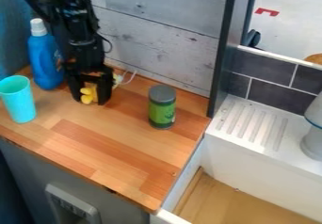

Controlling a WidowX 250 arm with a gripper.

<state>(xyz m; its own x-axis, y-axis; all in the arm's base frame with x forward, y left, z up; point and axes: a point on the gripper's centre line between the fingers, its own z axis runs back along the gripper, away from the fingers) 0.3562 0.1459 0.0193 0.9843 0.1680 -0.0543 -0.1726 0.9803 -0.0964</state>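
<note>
Yellow thing sits inside the black claw

The black claw hangs down at the back of the wood top, on the left side of the view. The yellow thing is low in the claw, with black parts on both sides of it. It has round, bumpy bits. I cannot tell if the claw is squeezing it or is just around it. The robot arm comes in from the top of the view.

Behind the claw, a thin white cord curls near the wall. The wall is made of pale gray boards. Just to the left of the claw stands a blue bottle with a white cap. A light blue cup stands in front of the bottle, near the left edge of the view. To the right of the claw, well apart from it, stands a green jar with a gray lid. The bottle, the cup and the jar are all upright.

Past a tall dark post, there is a white shelf with long grooves. Dark tiles are behind it, and a pale gray thing stands at its right end.
</note>
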